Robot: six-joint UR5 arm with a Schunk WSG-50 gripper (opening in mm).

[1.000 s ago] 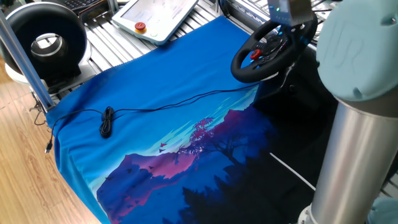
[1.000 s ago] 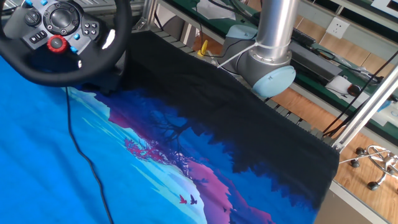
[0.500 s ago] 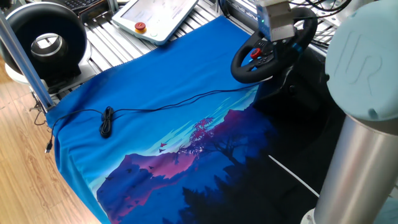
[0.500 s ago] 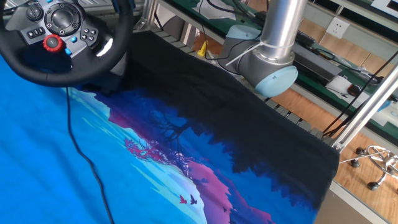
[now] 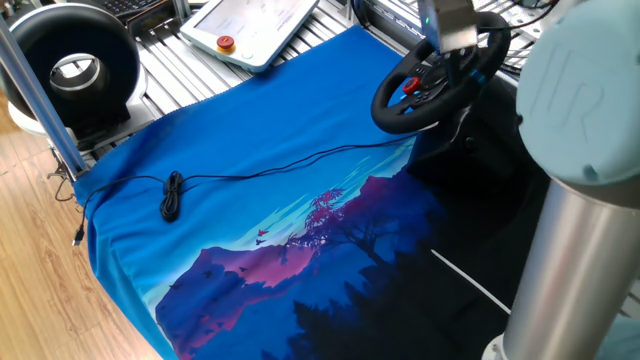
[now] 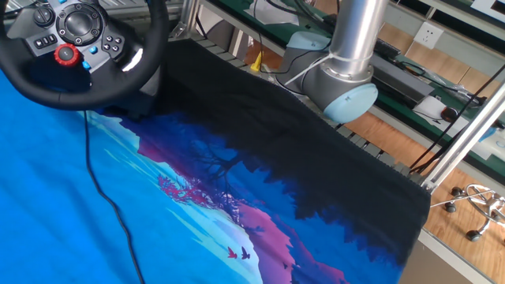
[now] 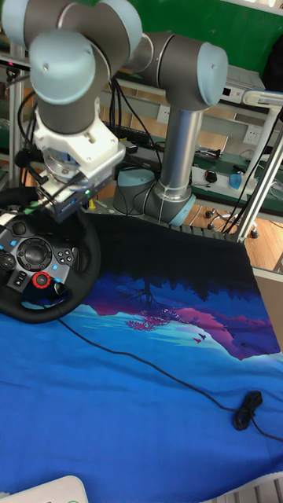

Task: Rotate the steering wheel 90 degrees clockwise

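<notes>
1. Hand [image 7: 64, 206] sits at the steering wheel's [image 7: 41, 263] rim near 1 o'clock; fingers are hidden, so I cannot tell whether it grips.
2. Wheel stands tilted at the tabletop's [image 5: 250, 190] far corner.
3. Sweep along the rim's arc, keeping the wrist square to it.
4. Frame posts crowd behind; the cable [image 5: 172, 195] lies well apart.

Steering wheel [image 7: 88, 263]: rim padded, matt black with slight sheen; hub [image 6: 72, 30] hard plastic. Cloth [image 5: 250, 190]: smooth printed fabric, matt. Arm column [image 6: 353, 39]: brushed metal. Floor [image 5: 40, 290]: wood laminate.
</notes>
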